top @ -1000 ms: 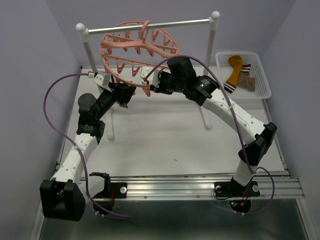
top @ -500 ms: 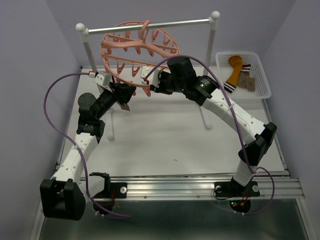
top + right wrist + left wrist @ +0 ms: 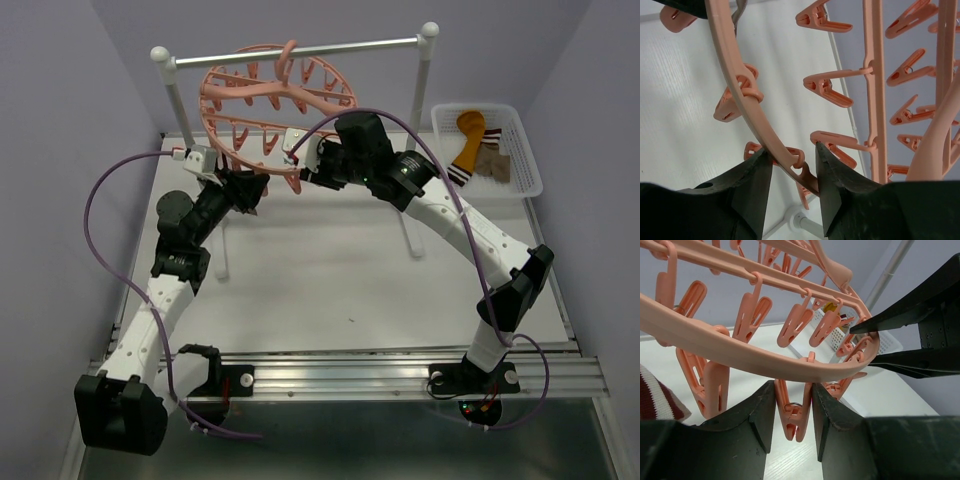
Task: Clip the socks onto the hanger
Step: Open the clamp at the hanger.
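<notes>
The salmon-pink hanger (image 3: 262, 88) hangs by its hook from the rail. My left gripper (image 3: 250, 190) reaches up under the ring's near-left rim. In the left wrist view my left gripper (image 3: 793, 390) is shut on one dangling clip (image 3: 792, 412) below the ring (image 3: 740, 347), with both fingers pressing the clip's handles. A sock's striped cuff (image 3: 655, 400) shows at the lower left; what holds it is hidden. My right gripper (image 3: 296, 150) (image 3: 790, 150) is shut on the ring (image 3: 735, 65), which runs slantwise between its fingers. Two more socks (image 3: 470, 140) lie in the basket.
The metal rail (image 3: 300, 47) on white posts crosses the back of the table. A white basket (image 3: 525, 170) stands at the back right, also seen in the left wrist view as the basket (image 3: 837, 337). Several clips dangle around both grippers.
My left arm has moved slightly and its jaws have closed on a clip. The hanger has shifted a little to the left. The right jaws have eased slightly.
</notes>
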### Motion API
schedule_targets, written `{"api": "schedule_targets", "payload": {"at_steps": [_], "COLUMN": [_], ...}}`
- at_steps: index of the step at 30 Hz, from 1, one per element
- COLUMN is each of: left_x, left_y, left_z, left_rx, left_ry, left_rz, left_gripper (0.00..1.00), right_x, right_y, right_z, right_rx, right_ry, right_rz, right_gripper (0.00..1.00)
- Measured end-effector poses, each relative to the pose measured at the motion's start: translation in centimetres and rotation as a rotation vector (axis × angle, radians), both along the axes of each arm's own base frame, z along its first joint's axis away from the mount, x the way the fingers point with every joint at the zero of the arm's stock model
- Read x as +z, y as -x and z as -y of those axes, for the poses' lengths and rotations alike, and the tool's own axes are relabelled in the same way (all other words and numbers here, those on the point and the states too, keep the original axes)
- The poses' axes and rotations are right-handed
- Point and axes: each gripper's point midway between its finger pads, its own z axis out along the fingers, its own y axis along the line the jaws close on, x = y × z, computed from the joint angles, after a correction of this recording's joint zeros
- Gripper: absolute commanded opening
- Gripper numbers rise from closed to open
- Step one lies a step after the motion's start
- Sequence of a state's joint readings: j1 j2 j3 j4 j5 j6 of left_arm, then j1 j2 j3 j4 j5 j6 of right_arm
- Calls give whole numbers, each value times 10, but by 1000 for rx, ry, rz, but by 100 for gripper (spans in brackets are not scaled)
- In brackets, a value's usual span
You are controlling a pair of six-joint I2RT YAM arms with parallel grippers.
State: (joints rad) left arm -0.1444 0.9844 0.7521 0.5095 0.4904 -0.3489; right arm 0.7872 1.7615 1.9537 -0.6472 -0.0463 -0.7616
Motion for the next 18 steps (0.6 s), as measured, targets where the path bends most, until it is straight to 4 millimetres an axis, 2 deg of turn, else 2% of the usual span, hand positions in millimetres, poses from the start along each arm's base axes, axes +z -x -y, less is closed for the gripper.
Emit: {"api": "schedule_targets", "payload": {"at_steps": [3, 12, 18], "left_x": [-2, -29, -30], "left_y": [1, -12, -15], "left_z": [1, 3, 5], "left_rx": [20, 103, 129], "left_ry": [19, 52, 85], "left_rz": [-29, -206, -251], "left_gripper": [0, 0, 0], "right_x": [0, 0, 1], "right_y": [-2, -6, -7], "right_z": [3, 8, 9], "right_rx": [-23, -65, -76], "right_ry": [2, 2, 3], "right_rz": [3, 3, 6], "right_gripper": [54, 56, 56]}}
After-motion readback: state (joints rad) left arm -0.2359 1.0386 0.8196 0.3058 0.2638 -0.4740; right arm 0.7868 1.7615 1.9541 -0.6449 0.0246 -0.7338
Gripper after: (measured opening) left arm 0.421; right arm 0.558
